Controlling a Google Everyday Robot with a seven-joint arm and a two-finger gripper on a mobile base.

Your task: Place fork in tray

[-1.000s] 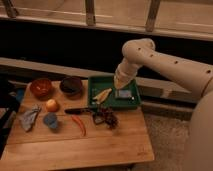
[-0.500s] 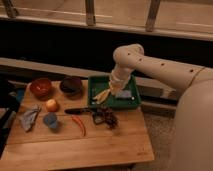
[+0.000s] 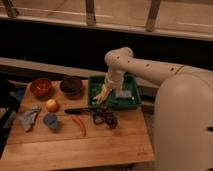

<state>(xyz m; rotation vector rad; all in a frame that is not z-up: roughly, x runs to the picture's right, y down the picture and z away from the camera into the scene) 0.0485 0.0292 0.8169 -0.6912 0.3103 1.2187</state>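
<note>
The green tray (image 3: 131, 104) sits at the back right of the wooden table (image 3: 75, 150). My gripper (image 3: 111, 90) hangs low over the tray's left half, at the end of the white arm (image 3: 145, 67) that reaches in from the right. A yellowish banana-like thing (image 3: 102, 94) lies at the tray's left rim, just below the gripper. A pale flat thing (image 3: 124, 93) lies inside the tray to the right of the gripper. I cannot make out the fork as such.
A reddish bowl (image 3: 41, 86) and a dark bowl (image 3: 72, 85) stand at the back left. In front lie an orange fruit (image 3: 51, 105), a blue cup (image 3: 50, 120), a grey cloth (image 3: 29, 118), a black-handled knife (image 3: 79, 110), a red chili (image 3: 79, 125) and dark grapes (image 3: 106, 118).
The arm has swung left and lower, bringing my gripper from the tray's right part to its left half near the banana-like thing. Table objects have not moved.
</note>
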